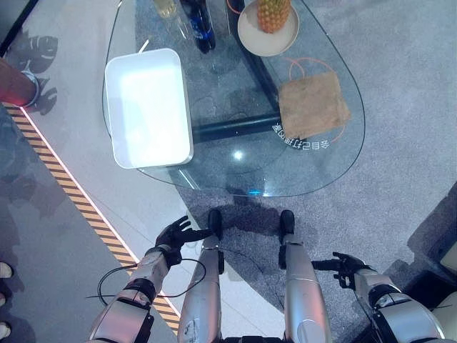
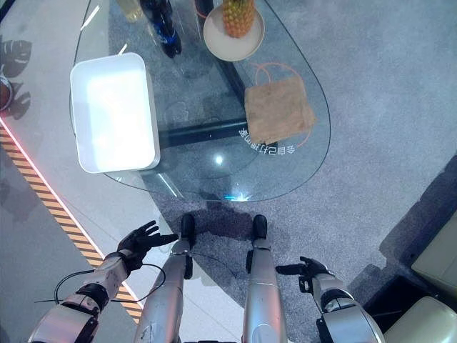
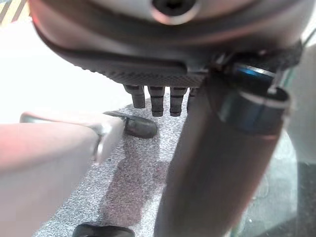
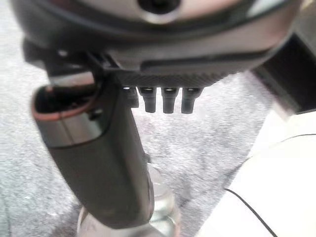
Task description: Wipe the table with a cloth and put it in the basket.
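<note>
Both hands low, below glass worktop (image 1: pixel 335 153) edge: left hand (image 1: pixel 177 234) fingers spread, right hand (image 1: pixel 344 267) relaxed, empty. Brown square cloth (image 1: pixel 312 105) on worktop right; white rectangular basket (image 1: pixel 148 107) left.

A lounge or showroom corner — glass coffee table (image 1: pixel 335 153), grey carpet (image 1: pixel 400 64), striped floor tape (image 1: pixel 78 204).

Unreadable mirrored characters on the glass table (image 1: pixel 314 168), beside the cloth (image 1: pixel 313 105).
</note>
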`<state>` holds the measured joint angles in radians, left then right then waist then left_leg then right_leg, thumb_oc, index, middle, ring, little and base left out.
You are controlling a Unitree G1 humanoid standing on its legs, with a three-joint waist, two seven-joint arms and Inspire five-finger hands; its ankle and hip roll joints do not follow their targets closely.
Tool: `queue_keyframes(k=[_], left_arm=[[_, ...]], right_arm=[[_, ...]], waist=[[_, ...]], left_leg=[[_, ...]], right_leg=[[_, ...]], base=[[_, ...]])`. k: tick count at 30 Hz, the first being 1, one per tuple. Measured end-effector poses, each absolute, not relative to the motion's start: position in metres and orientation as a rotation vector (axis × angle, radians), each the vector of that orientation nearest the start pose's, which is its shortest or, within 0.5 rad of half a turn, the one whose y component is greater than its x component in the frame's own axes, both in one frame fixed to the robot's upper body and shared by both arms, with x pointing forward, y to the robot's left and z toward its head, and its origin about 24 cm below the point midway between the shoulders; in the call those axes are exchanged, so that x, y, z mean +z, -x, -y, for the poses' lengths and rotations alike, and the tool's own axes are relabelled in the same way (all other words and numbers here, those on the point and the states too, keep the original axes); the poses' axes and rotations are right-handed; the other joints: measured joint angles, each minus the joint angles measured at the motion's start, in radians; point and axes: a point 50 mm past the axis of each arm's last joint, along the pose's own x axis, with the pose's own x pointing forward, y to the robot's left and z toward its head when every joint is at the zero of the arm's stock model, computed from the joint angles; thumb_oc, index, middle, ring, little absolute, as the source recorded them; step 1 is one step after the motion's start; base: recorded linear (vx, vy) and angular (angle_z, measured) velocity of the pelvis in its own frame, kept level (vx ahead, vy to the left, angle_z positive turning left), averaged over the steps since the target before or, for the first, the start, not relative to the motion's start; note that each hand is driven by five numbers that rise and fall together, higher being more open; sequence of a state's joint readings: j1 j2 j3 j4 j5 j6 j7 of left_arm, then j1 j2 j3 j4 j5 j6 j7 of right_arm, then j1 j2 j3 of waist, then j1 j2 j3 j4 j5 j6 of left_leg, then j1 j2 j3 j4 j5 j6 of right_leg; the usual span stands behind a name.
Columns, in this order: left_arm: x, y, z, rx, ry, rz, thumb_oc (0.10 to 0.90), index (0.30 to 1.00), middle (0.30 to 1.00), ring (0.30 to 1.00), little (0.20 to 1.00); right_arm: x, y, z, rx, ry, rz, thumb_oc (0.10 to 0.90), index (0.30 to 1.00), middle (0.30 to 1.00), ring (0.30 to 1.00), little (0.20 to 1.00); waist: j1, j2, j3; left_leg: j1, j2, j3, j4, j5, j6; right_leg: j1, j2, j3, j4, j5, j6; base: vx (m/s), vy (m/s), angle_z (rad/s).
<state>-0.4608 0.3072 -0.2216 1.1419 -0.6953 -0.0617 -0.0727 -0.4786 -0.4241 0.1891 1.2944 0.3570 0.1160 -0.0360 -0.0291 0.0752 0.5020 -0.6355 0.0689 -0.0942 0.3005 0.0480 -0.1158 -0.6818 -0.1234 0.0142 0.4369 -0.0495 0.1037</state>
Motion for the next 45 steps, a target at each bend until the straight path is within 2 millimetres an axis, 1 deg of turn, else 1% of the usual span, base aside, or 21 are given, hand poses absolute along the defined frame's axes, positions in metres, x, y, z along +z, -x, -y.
queue_keyframes(k=[1,6,8,11,14,17,18,19,23,24,26,29,30,32,33,35,36,39,40,43,45], left_arm=[[-0.060,-0.284,-0.221,0.133,0.232,-0.592,0.800,0.900,0.900,0.900,0.900],[-0.050,-0.294,-0.219,0.132,0.270,-0.537,0.800,0.900,0.900,0.900,0.900],[-0.048,-0.295,-0.222,0.144,0.290,-0.523,0.800,0.900,0.900,0.900,0.900],[-0.047,-0.295,-0.226,0.167,0.318,-0.507,0.800,0.900,0.900,0.900,0.900],[-0.043,-0.299,-0.225,0.164,0.327,-0.492,0.800,0.900,0.900,0.900,0.900],[-0.037,-0.306,-0.224,0.157,0.342,-0.469,0.800,0.900,0.900,0.900,0.900],[-0.035,-0.307,-0.224,0.159,0.350,-0.464,0.800,0.900,0.900,0.900,0.900],[-0.032,-0.309,-0.227,0.173,0.380,-0.443,0.800,0.900,0.900,0.900,0.900],[-0.028,-0.310,-0.233,0.192,0.431,-0.417,0.800,0.900,0.900,0.900,0.900],[-0.027,-0.310,-0.236,0.195,0.443,-0.411,0.800,0.900,0.900,0.900,0.900],[-0.026,-0.310,-0.240,0.200,0.437,-0.406,0.800,0.900,0.900,0.900,0.900],[-0.026,-0.309,-0.242,0.210,0.455,-0.404,0.800,0.900,0.900,0.900,0.900],[-0.026,-0.309,-0.242,0.211,0.458,-0.402,0.800,0.900,0.900,0.900,0.900],[-0.026,-0.307,-0.245,0.223,0.471,-0.400,0.800,0.900,0.900,0.900,0.900],[-0.026,-0.307,-0.247,0.228,0.474,-0.398,0.800,0.900,0.900,0.900,0.900],[-0.026,-0.306,-0.249,0.231,0.475,-0.399,0.800,0.900,0.900,0.900,0.900],[-0.025,-0.306,-0.250,0.225,0.478,-0.392,0.800,0.900,0.900,0.900,0.900],[-0.023,-0.306,-0.254,0.229,0.489,-0.382,0.800,0.900,0.900,0.900,0.900],[-0.023,-0.306,-0.255,0.232,0.489,-0.383,0.800,0.900,0.900,0.900,0.900],[-0.022,-0.307,-0.254,0.220,0.497,-0.376,0.800,0.900,0.900,0.900,0.900],[-0.022,-0.307,-0.254,0.216,0.501,-0.375,0.800,0.900,0.900,0.900,0.900]], right_arm=[[-0.068,-0.257,0.285,-0.309,0.183,-0.860,0.800,0.900,0.900,0.900,0.900],[-0.042,-0.285,0.283,-0.377,0.190,-0.670,0.800,0.900,0.900,0.900,0.900],[-0.031,-0.297,0.280,-0.374,0.187,-0.605,0.800,0.900,0.900,0.900,0.900],[-0.008,-0.318,0.275,-0.371,0.174,-0.488,0.800,0.900,0.900,0.900,0.900],[0.009,-0.329,0.276,-0.387,0.169,-0.411,0.800,0.900,0.900,0.900,0.900],[0.021,-0.334,0.283,-0.424,0.162,-0.370,0.800,0.900,0.900,0.900,0.900],[0.024,-0.335,0.284,-0.430,0.161,-0.360,0.800,0.900,0.900,0.900,0.900],[0.031,-0.339,0.286,-0.442,0.157,-0.337,0.800,0.900,0.900,0.900,0.900],[0.050,-0.346,0.291,-0.490,0.152,-0.252,0.800,0.900,0.900,0.900,0.900],[0.061,-0.350,0.295,-0.509,0.155,-0.216,0.800,0.900,0.900,0.900,0.900],[0.075,-0.353,0.300,-0.533,0.165,-0.168,0.800,0.900,0.900,0.900,0.900],[0.106,-0.356,0.318,-0.611,0.173,-0.079,0.800,0.900,0.900,0.900,0.900],[0.112,-0.356,0.324,-0.633,0.193,-0.073,0.800,0.900,0.900,0.900,0.900],[0.117,-0.354,0.331,-0.669,0.204,-0.065,0.800,0.900,0.900,0.900,0.900],[0.123,-0.354,0.333,-0.699,0.202,-0.048,0.800,0.900,0.900,0.900,0.900],[0.129,-0.354,0.336,-0.730,0.206,-0.030,0.800,0.900,0.900,0.900,0.900],[0.136,-0.356,0.338,-0.752,0.204,-0.009,0.800,0.900,0.900,0.900,0.900],[0.165,-0.362,0.336,-0.789,0.191,0.087,0.800,0.900,0.900,0.900,0.900],[0.182,-0.366,0.333,-0.797,0.185,0.138,0.800,0.900,0.900,0.900,0.900],[0.212,-0.370,0.330,-0.809,0.196,0.231,0.800,0.900,0.900,0.900,0.900],[0.229,-0.370,0.328,-0.820,0.188,0.289,0.800,0.900,0.900,0.900,0.900]], waist=[[0.000,-0.001,0.001],[-0.001,-0.006,0.018],[0.000,-0.011,0.022],[0.000,-0.020,0.027],[0.004,-0.024,0.030],[0.025,-0.029,0.033],[0.027,-0.030,0.033],[0.028,-0.038,0.038],[0.035,-0.043,0.040],[0.038,-0.043,0.040],[0.038,-0.044,0.040],[0.051,-0.048,0.041],[0.056,-0.049,0.042],[0.057,-0.051,0.042],[0.055,-0.054,0.044],[0.056,-0.054,0.044],[0.056,-0.054,0.044],[0.057,-0.055,0.044],[0.054,-0.055,0.044],[0.057,-0.055,0.044],[0.062,-0.055,0.044]], left_leg=[[-0.022,0.000,0.000,0.020,-0.004,0.004],[-0.108,-0.005,0.000,0.098,-0.028,0.003],[-0.127,-0.005,0.000,0.115,-0.029,0.002],[-0.159,-0.003,-0.006,0.138,-0.029,0.002],[-0.185,-0.002,-0.010,0.139,-0.030,0.002],[-0.211,-0.003,-0.013,0.156,-0.030,0.002],[-0.217,-0.003,-0.014,0.156,-0.030,0.001],[-0.224,-0.004,-0.018,0.156,-0.031,0.000],[-0.230,-0.004,-0.026,0.153,-0.032,-0.001],[-0.235,-0.004,-0.031,0.153,-0.032,-0.001],[-0.243,-0.004,-0.041,0.153,-0.032,-0.001],[-0.247,-0.004,-0.043,0.153,-0.031,0.000],[-0.248,-0.004,-0.044,0.152,-0.030,0.001],[-0.257,-0.004,-0.050,0.153,-0.030,0.000],[-0.260,-0.005,-0.050,0.152,-0.030,0.000],[-0.260,-0.007,-0.050,0.149,-0.030,-0.001],[-0.260,-0.007,-0.050,0.144,-0.030,-0.001],[-0.260,-0.006,-0.053,0.136,-0.030,-0.001],[-0.260,-0.006,-0.053,0.135,-0.030,-0.001],[-0.260,-0.006,-0.053,0.129,-0.029,-0.001],[-0.260,-0.006,-0.053,0.124,-0.028,-0.002]], right_leg=[[-0.020,0.001,0.002,0.009,0.000,0.000],[-0.096,0.006,0.020,0.065,-0.002,0.001],[-0.118,0.007,0.021,0.085,-0.006,0.000],[-0.150,0.012,0.022,0.100,-0.006,-0.001],[-0.171,0.015,0.021,0.103,-0.006,-0.001],[-0.195,0.015,0.020,0.116,-0.007,-0.002],[-0.199,0.015,0.020,0.119,-0.008,-0.002],[-0.205,0.015,0.019,0.119,-0.009,-0.002],[-0.206,0.016,0.011,0.118,-0.014,-0.004],[-0.206,0.016,0.004,0.115,-0.014,-0.005],[-0.206,0.015,-0.008,0.108,-0.015,-0.006],[-0.206,0.015,-0.010,0.098,-0.014,-0.006],[-0.206,0.015,-0.010,0.095,-0.014,-0.006],[-0.206,0.015,-0.018,0.087,-0.013,-0.008],[-0.206,0.014,-0.019,0.086,-0.008,-0.012],[-0.206,0.012,-0.019,0.084,-0.005,-0.008],[-0.207,0.012,-0.020,0.081,-0.004,-0.007],[-0.209,0.011,-0.024,0.078,-0.004,-0.007],[-0.209,0.011,-0.025,0.075,-0.003,-0.008],[-0.209,0.011,-0.026,0.068,-0.003,-0.008],[-0.209,0.010,-0.027,0.065,-0.002,-0.008]], base=[[-0.03,-0.004,-0.05],[-0.01,-0.003,-0.05],[0.00,0.000,0.00],[-0.01,-0.045,-0.02],[0.01,-0.041,0.02],[0.00,0.000,0.00],[0.02,-0.046,0.04],[0.03,-0.046,0.04],[0.04,-0.069,0.05],[0.04,-0.044,0.06],[0.03,-0.022,0.08],[0.00,-0.004,0.01],[0.02,-0.012,0.03],[0.02,-0.012,0.05],[0.00,0.000,0.00],[0.00,0.000,0.00],[0.00,0.000,0.00],[0.00,0.000,0.00],[0.00,0.000,0.00],[0.01,0.011,-0.01],[0.00,0.017,0.01]])
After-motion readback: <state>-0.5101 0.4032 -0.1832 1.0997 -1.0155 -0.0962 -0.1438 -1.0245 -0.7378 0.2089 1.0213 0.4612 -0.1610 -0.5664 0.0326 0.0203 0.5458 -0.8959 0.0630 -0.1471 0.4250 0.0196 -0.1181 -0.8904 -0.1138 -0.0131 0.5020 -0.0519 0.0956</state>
